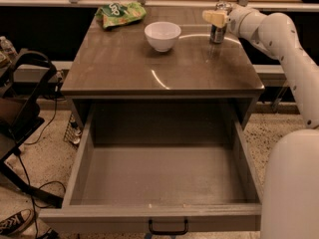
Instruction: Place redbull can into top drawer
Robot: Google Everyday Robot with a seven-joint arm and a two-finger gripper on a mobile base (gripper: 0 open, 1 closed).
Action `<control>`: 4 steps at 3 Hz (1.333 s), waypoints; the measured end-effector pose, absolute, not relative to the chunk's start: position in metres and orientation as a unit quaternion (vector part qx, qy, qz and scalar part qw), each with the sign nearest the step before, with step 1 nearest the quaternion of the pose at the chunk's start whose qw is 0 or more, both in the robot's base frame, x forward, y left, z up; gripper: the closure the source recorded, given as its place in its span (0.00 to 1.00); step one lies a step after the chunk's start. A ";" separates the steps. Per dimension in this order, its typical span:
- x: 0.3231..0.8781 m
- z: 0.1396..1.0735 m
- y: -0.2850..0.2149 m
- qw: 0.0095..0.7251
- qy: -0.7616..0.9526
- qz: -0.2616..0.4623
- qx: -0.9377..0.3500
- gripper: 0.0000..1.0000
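The redbull can (218, 33), slim and silver, stands upright at the back right of the cabinet top. My gripper (217, 17) is at the can's upper part, closing on it, with one cream fingertip (213, 18) showing on the can's left side. I cannot tell whether the can's base still touches the top. The top drawer (164, 215) is pulled wide open at the front. It is a deep grey box with a small black handle (168, 229), and nothing lies inside it.
A white bowl (162, 35) sits at the back middle of the cabinet top (149, 78), and a green snack bag (120, 13) at the back left. My white arm (284, 39) reaches in from the right. A black chair frame (20, 108), cables and a shoe are on the floor at the left.
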State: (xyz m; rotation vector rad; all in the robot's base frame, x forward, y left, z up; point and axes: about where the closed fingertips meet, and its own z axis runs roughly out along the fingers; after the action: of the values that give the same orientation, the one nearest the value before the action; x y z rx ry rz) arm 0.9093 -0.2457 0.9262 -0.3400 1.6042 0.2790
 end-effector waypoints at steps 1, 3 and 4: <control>0.910 0.925 -0.244 0.673 0.713 0.125 -0.152 0.49; 0.912 0.922 -0.237 0.671 0.714 0.128 -0.154 1.00; 0.912 0.922 -0.236 0.671 0.714 0.128 -0.155 1.00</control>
State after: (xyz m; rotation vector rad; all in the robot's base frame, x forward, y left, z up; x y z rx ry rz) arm 0.9119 -0.2360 0.9223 -0.3484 1.6081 0.2891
